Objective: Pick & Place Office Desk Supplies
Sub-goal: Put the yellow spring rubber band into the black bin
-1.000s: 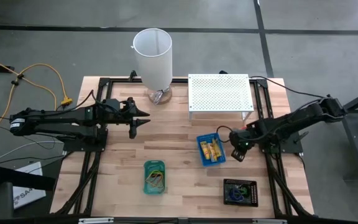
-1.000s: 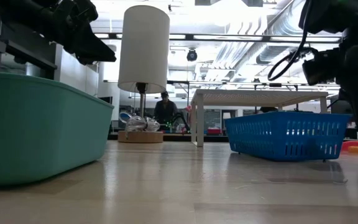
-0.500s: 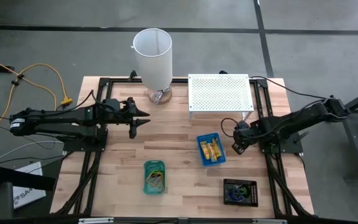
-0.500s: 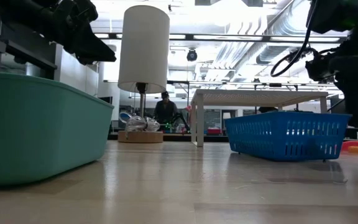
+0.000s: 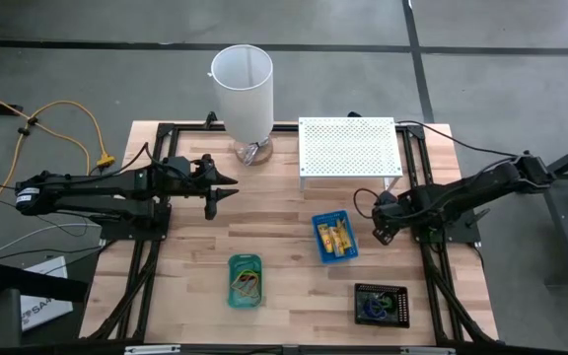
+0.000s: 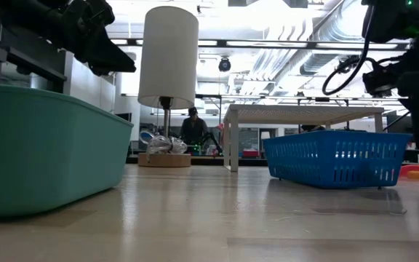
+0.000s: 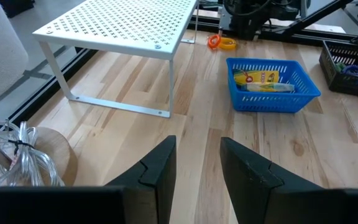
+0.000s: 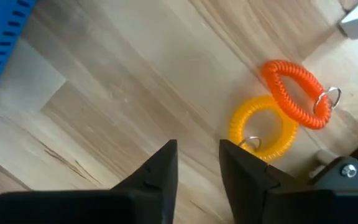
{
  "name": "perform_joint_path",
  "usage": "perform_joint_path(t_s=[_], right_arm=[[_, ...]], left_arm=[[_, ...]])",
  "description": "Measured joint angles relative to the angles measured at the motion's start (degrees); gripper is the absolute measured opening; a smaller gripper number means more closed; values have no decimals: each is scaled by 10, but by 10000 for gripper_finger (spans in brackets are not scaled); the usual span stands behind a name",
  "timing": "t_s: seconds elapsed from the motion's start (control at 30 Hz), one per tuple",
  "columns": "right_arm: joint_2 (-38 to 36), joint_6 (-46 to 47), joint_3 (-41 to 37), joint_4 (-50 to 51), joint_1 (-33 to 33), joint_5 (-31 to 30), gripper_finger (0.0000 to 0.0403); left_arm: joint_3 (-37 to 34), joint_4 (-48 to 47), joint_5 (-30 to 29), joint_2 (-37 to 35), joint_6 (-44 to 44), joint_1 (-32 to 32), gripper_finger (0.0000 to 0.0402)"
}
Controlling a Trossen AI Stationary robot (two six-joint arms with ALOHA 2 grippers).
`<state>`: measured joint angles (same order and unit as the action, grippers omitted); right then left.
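My right gripper (image 8: 197,163) points down, open and empty, over bare wood just right of the blue tray (image 5: 334,238), which holds small yellow packets (image 7: 258,77). An orange coil loop (image 8: 294,93) and a yellow coil loop (image 8: 257,128) lie flat on the table just beyond its fingertips, the orange one partly over the yellow. The green tray (image 5: 246,279) holds thin rubber bands, and the black tray (image 5: 381,304) holds blue and green coil loops. My left gripper (image 7: 197,168) hovers open and empty above the table's left part (image 5: 215,193).
A white perforated shelf (image 5: 349,148) stands on thin legs at the far right. A tall white cylinder (image 5: 244,91) on a round wooden base stands at the far middle. Bare wood lies between the trays and in front of my left gripper.
My right gripper has drawn away from the blue tray toward the table's far side and a little up, and its wrist has turned and tipped further downward. Nothing on the table has moved.
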<state>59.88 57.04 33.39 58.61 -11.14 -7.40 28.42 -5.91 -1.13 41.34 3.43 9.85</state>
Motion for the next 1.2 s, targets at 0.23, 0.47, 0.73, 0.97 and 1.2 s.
perform_joint_path(t_s=[0.23,0.47,0.73,0.97,1.2], right_arm=[[0,-63,0,-1,-3,0,144],[0,-59,-8,20,-6,-2,145],[1,-57,-34,5,1,-5,146],[16,-58,-35,5,1,-17,146],[49,-36,-35,5,1,-17,146]], left_arm=[[0,0,0,0,0,0,119],[0,0,0,0,0,0,119],[0,0,0,0,0,0,119],[0,0,0,0,0,0,119],[0,0,0,0,0,0,119]])
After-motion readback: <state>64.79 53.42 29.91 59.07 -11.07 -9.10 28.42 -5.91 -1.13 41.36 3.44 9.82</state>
